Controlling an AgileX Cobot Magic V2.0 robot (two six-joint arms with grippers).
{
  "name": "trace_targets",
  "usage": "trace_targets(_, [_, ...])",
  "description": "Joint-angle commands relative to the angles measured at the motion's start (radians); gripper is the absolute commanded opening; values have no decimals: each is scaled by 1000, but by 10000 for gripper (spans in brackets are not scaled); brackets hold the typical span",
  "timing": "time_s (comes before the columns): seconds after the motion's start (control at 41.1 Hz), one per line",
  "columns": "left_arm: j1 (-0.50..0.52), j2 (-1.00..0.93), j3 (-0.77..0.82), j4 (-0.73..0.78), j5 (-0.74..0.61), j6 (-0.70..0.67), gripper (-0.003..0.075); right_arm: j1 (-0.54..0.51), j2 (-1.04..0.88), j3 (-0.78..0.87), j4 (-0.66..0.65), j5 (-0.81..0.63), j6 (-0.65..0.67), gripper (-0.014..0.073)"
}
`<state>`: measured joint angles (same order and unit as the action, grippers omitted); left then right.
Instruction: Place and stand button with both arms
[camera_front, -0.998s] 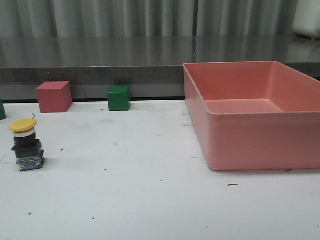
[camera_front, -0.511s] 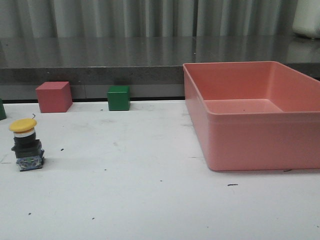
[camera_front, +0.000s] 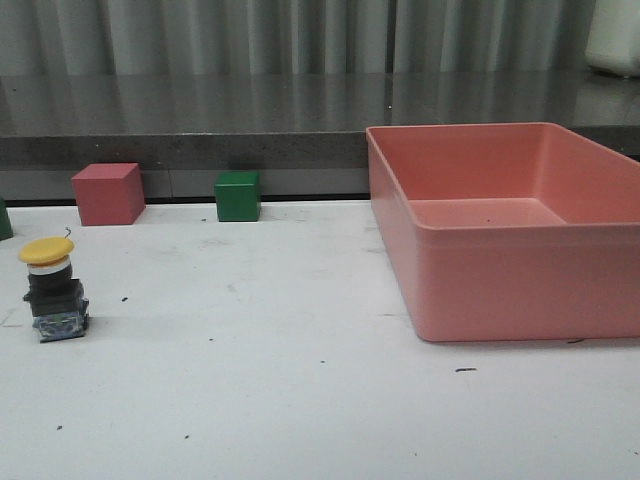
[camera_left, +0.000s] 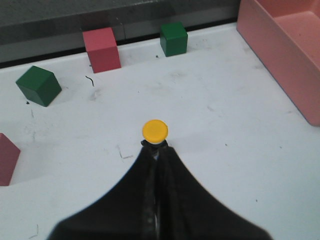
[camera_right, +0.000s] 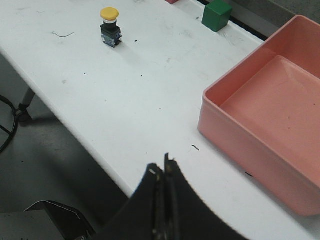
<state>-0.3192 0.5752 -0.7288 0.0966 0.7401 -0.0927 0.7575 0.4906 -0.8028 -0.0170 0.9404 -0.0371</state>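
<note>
Count on table (camera_front: 320, 400): one button (camera_front: 52, 288). One pink bin (camera_front: 520, 225), right side. Cubes: two green, one far centre (camera_front: 238, 195), one far left (camera_left: 38, 85). Two red, one far left (camera_front: 108, 193), one cut off at the left edge (camera_left: 6, 159).

You see only the grippers, each through its own wrist camera. Your left gripper (camera_left: 156, 150) is matte black, two broad fingers flaring wide toward the camera and tapering to a narrow point, a thin glossy seam between them. Your right gripper (camera_right: 164, 170) has the same black tapered shape, a dark slit between the fingers and pale glints on the fingertips (camera_right: 151, 171)
</note>
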Motion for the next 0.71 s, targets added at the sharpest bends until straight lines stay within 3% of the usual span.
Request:
trace_targets(0.0, [51, -77, 57, 4, -157, -9, -20, -3, 4, -24, -13, -62, -7, -117])
trace_targets(0.219, [189, -326, 419, -72, -531, -9, -20, -3, 4, -24, -13, -62, -7, -117])
trace_targets(0.487, [245, -552, 713, -131, -740, -9, -20, -3, 4, -24, -13, -62, -7, -117])
trace_targets(0.681, [246, -603, 752, -117, -788, -9, -20, -3, 4, -24, -13, -62, -7, -117])
